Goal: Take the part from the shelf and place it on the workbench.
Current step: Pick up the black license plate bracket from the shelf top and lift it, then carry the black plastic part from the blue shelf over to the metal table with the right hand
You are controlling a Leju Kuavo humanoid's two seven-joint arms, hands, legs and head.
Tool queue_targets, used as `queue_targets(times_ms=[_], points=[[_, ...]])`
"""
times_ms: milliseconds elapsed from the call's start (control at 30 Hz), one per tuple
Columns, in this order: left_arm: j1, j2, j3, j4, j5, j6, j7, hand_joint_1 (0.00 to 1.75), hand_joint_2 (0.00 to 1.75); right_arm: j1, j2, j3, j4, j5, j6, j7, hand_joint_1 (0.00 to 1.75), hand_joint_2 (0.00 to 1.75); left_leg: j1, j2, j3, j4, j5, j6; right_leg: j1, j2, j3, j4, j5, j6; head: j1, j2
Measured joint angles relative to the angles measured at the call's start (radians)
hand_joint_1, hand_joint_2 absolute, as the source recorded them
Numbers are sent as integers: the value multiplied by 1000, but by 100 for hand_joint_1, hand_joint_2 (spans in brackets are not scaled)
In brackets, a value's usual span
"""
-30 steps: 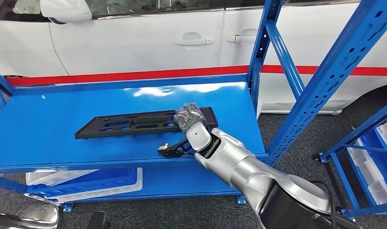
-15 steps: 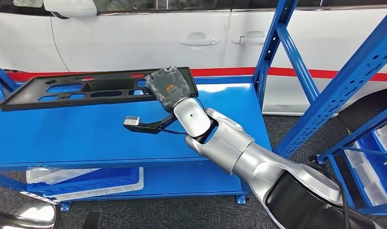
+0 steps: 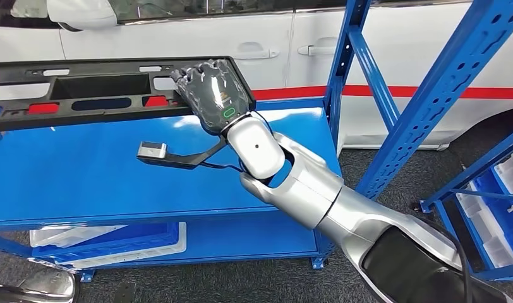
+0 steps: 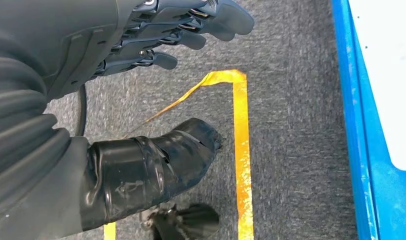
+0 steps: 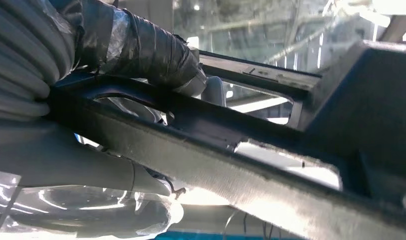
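Observation:
The part is a long black plastic panel with several cut-outs. My right hand grips its right end and holds it lifted above the blue shelf, level and stretching away to the left past the picture's edge. In the right wrist view the thumb wraps over the panel's black rail. My left hand hangs over grey carpet, fingers apart, holding nothing.
Blue shelf uprights stand right of my arm, a second blue rack with white bins further right. A white car is parked behind the shelf. Blue and white trays lie on the lower shelf. Yellow floor tape marks the carpet.
My right hand has lifted the panel off the shelf surface, carrying it higher and to the left. The wrist camera arm rose with it.

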Motion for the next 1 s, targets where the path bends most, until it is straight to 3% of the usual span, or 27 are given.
queue_targets(times_ms=[67,133,233,267,333,400,433,467,500,567,633,733,800,900,933,967,1000], points=[[-1,0,0,0,4,9,11,0,175,3,-7,-11,-28,-39,-29,-10,175,175,-1,-1,66,-127,56,4,1,1,-1,1,2,3,0,0],[-3,0,0,0,9,25,25,0,175,6,-11,-25,-53,-95,-65,-27,175,175,-6,-3,103,-205,78,11,3,2,-5,2,7,11,1,0],[-2,-1,0,0,15,41,36,0,175,12,-17,-45,-87,-145,-99,-40,175,175,-9,-3,100,-218,89,29,2,3,-10,-2,15,30,1,0],[-3,-2,0,0,16,45,38,0,175,14,-20,-51,-97,-151,-104,-42,175,175,-8,-2,99,-224,97,37,2,2,-13,5,5,35,2,0],[-4,-3,0,0,14,49,39,0,175,16,-28,-59,-114,-158,-109,-48,175,175,-6,2,93,-234,111,52,2,0,-36,71,-57,42,6,0],[-5,-3,0,0,11,52,39,0,175,24,-32,-62,-125,-158,-111,-52,175,175,-9,5,79,-233,121,59,1,-2,-73,192,-138,44,9,0],[-5,-3,0,0,9,54,38,0,175,29,-34,-62,-129,-158,-111,-53,175,175,-10,6,71,-232,127,60,1,-2,-82,239,-161,44,9,0],[-5,-3,0,0,7,55,38,0,175,34,-35,-62,-132,-157,-111,-53,175,175,-10,7,62,-230,133,59,1,-2,-78,255,-165,44,10,0],[-5,-3,0,0,5,56,37,0,175,37,-36,-62,-134,-157,-111,-53,175,175,-10,7,53,-228,139,58,0,-2,-54,234,-151,42,10,0],[-5,-3,0,0,4,57,37,0,175,38,-37,-62,-142,-157,-111,-53,175,175,-11,6,34,-222,150,52,1,-2,35,107,-110,35,10,0],[-5,-4,0,0,3,57,36,0,175,38,-37,-62,-152,-156,-111,-53,175,175,-11,6,23,-218,162,41,6,-1,95,8,-86,28,9,0],[-4,-4,0,0,3,57,30,0,175,38,-37,-63,-159,-156,-111,-53,175,175,-8,3,17,-225,184,21,12,-2,91,-14,-65,14,12,0],[-2,-6,0,0,3,54,24,0,175,38,-36,-63,-160,-156,-110,-53,175,175,-4,2,1,-209,156,9,8,-4,76,-23,-41,0,11,0],[-3,-7,0,0,5,45,17,0,175,39,-33,-63,-160,-157,-110,-58,175,175,-1,2,-41,-63,18,-4,7,-7,36,-28,-5,-13,10,0],[-4,-7,0,0,6,43,15,0,175,42,-33,-63,-160,-157,-111,-60,175,175,0,2,-48,-7,-9,-7,7,-7,21,-27,6,-14,10,0],[-4,-7,0,0,6,41,14,0,175,44,-33,-63,-160,-157,-113,-62,175,175,0,2,-45,29,-14,-8,8,-7,5,-27,17,-13,10,0],[-4,-7,0,0,6,40,13,0,175,47,-33,-63,-160,-156,-114,-64,175,175,-1,2,-26,36,1,-8,8,-7,-11,-26,29,-12,10,0]])
